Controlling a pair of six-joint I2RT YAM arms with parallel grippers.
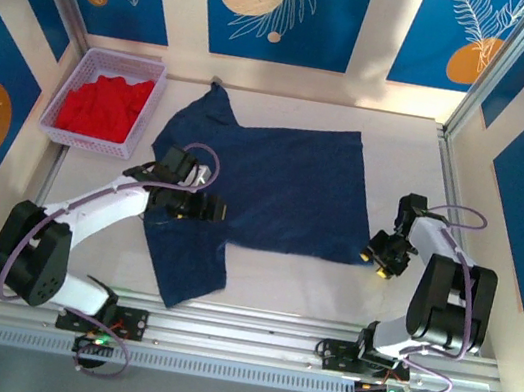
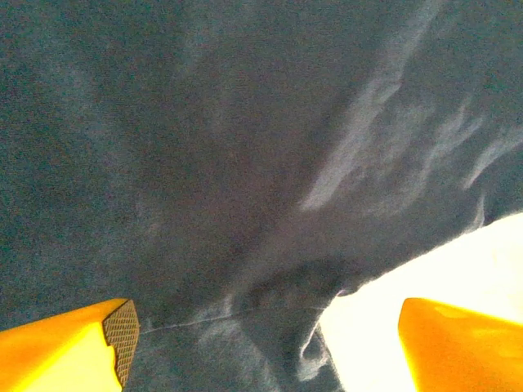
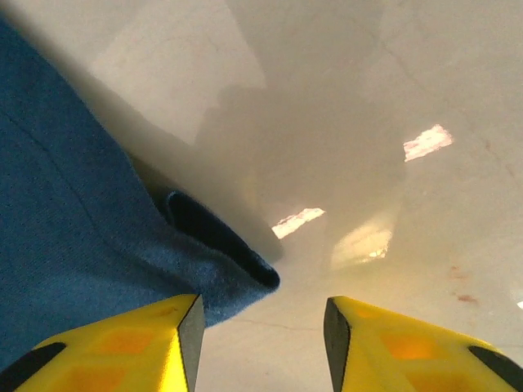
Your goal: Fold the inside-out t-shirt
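Bearing the t-shirt [image 1: 283, 190] — pale table [image 1: 307, 287] within 3 blue-panelled walls [image 1: 280, 6].

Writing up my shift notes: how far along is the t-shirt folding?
Done: the t-shirt lies spread mostly flat, no clear fold made yet. In hand: the left gripper hovers open over its side, the right gripper closing at the hem corner, gripping nothing. Left: every fold.

Top overhead; wrist views close, sharing t-shirt [image 1: 283, 190].
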